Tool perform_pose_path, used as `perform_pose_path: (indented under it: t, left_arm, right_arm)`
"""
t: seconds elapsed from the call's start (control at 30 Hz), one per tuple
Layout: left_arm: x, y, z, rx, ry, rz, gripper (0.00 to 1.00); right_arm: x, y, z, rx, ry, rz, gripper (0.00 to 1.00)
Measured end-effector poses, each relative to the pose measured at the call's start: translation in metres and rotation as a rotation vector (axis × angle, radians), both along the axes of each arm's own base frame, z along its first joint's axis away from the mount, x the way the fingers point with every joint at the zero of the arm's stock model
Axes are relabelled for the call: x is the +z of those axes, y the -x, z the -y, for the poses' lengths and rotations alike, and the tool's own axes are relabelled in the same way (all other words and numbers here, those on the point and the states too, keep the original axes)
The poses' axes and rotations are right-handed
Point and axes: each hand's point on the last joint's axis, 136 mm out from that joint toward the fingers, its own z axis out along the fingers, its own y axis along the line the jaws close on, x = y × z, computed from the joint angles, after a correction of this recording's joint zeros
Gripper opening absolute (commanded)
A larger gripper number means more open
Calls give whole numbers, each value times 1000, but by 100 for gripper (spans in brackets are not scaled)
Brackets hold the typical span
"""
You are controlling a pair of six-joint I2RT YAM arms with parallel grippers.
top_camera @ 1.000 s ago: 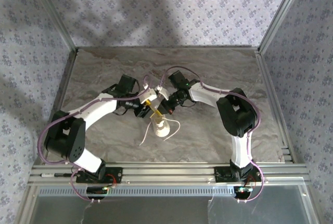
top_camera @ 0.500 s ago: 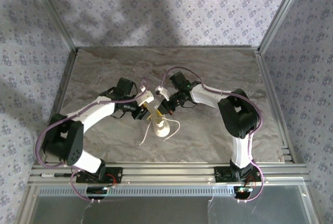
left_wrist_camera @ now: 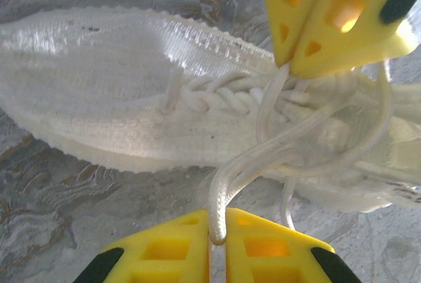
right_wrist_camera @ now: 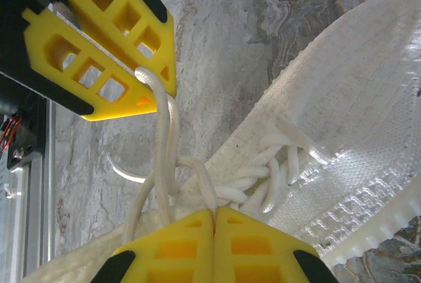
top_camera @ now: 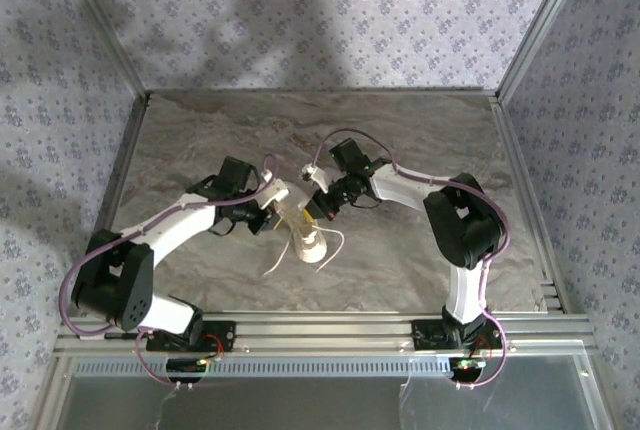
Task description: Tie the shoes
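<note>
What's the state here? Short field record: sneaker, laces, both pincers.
sneaker: lying on the table, lacing side up, between the two pincers
left pincer: shut on a folded loop of the laces
right pincer: shut on another strand, right over the lacing
strands: the two held strands cross above the tongue
knot: not yet tied; loose ends trail on the table
</note>
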Motion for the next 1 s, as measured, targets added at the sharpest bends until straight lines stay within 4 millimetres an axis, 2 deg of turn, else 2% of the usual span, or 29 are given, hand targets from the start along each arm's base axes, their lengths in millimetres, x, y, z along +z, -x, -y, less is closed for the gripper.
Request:
perform_pose_path:
  t: [0.07, 0.17, 0.27, 0.3, 0.33, 0.6, 0.77, 0.87, 0.9, 1.0]
  left_arm:
    - [-3, 4, -4, 13, -12, -5, 17]
    - [-4, 9, -9, 31, -14, 1, 46]
    - [3, 14, -13, 38, 0, 51, 62]
    - [8, 15, -15, 43, 10, 79, 92]
    - [13, 14, -16, 50, 24, 104, 99]
    - [53, -2, -32, 187, 103, 274, 100]
    - [67, -12, -48, 292, 128, 306, 99]
    - [80, -16, -55, 339, 180, 387, 99]
    - [82, -14, -54, 330, 198, 403, 97]
    - [88, -8, -41, 255, 259, 423, 83]
  right_arm:
    - [0, 0, 0, -5, 3, -3, 0]
    - [0, 1, 0, -5, 4, -1, 0]
    - [0, 2, -1, -4, 4, -3, 0]
    - [0, 2, -1, -3, 4, -2, 0]
    - [0, 3, -2, -2, 4, -2, 0]
    - [0, 3, -2, -2, 9, 2, 0]
    - [1, 4, -2, -1, 16, 12, 0]
    - [4, 4, -2, 1, 16, 24, 0]
    - [6, 4, -2, 2, 15, 30, 0]
    - [9, 4, -2, 4, 12, 42, 0]
